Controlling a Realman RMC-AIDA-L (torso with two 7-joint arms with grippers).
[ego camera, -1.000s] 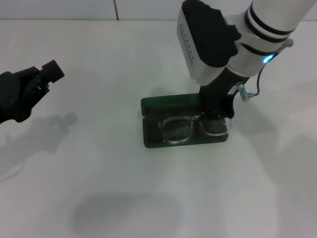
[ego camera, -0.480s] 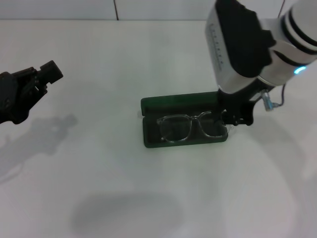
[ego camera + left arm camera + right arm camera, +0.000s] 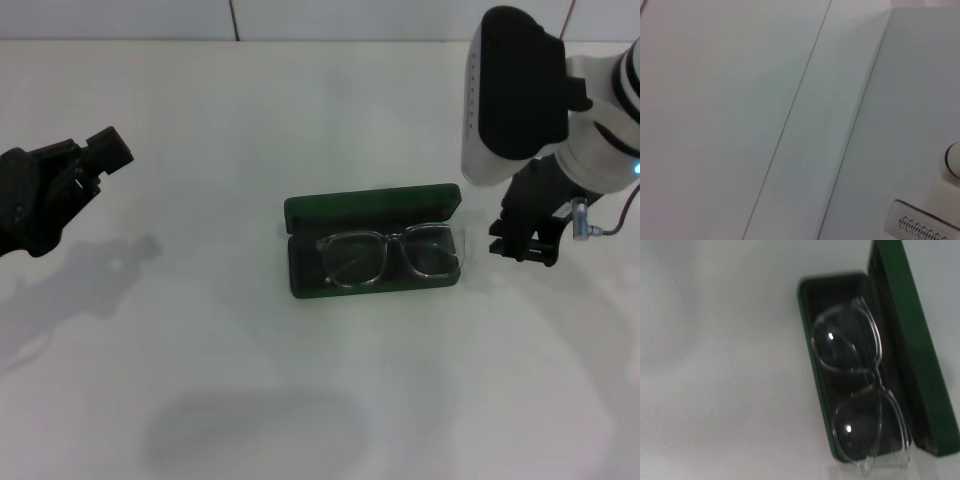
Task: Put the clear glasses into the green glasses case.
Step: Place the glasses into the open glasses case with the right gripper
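Just to the right of the green glasses case (image 3: 372, 245), the right gripper (image 3: 524, 247) hung with its fingers apart and empty, having drawn away from the case's right end where it stood a second earlier. Inside the open case lay the clear glasses (image 3: 390, 257), lenses up, one corner overhanging the right end. Well to the left of the case, the left gripper (image 3: 95, 152) had stayed parked; I could not tell its fingers' state.

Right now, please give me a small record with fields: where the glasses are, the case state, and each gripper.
glasses: clear glasses lie inside the green glasses case, lenses up, one end jutting slightly past the case's end
case: open, lid raised behind the tray
right gripper: beside the case, apart from it, holding nothing
left gripper: far off at the robot's left, above the white table
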